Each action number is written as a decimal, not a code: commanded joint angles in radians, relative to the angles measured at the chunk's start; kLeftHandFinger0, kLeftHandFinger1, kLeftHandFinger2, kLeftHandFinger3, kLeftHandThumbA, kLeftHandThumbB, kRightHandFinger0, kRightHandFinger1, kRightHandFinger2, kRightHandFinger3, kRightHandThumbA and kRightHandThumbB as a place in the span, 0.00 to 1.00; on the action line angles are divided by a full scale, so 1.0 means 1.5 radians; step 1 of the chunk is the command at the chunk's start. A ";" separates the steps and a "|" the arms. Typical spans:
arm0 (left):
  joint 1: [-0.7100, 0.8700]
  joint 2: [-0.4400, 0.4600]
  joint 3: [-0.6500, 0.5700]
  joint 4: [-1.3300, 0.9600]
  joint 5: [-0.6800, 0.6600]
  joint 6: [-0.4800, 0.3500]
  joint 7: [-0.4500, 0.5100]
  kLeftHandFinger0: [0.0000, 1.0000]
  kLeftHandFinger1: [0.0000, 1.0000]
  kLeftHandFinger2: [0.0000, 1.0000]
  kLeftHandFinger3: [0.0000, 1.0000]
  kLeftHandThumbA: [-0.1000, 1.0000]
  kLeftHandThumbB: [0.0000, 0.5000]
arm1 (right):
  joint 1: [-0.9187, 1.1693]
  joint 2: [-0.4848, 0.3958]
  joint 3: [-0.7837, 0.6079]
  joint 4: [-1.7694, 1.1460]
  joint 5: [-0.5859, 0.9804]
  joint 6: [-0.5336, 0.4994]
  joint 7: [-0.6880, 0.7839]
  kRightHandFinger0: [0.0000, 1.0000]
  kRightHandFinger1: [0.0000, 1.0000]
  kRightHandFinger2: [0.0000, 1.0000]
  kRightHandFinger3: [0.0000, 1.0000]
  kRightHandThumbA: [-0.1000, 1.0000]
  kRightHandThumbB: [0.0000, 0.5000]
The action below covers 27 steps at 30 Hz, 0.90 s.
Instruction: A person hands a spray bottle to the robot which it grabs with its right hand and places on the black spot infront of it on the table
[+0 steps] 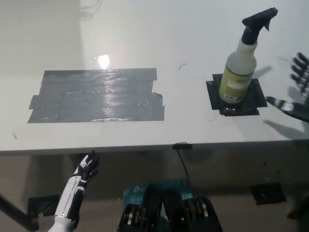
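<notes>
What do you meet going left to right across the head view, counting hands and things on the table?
White left hand, below the table edge → large patch of grey tape → spray bottle standing upright on the black spot → black right hand, open, clear of the bottle.

White table under bright overhead light

A glare spot (102, 61) shines on the table (145, 29); grey floor (29, 179) shows below its near edge.
</notes>
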 commanded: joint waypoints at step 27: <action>0.037 0.007 -0.006 -0.011 0.006 -0.021 -0.006 1.00 1.00 1.00 1.00 1.00 0.06 | 0.318 0.069 0.236 -0.207 -0.146 -0.064 0.024 1.00 1.00 1.00 1.00 1.00 0.91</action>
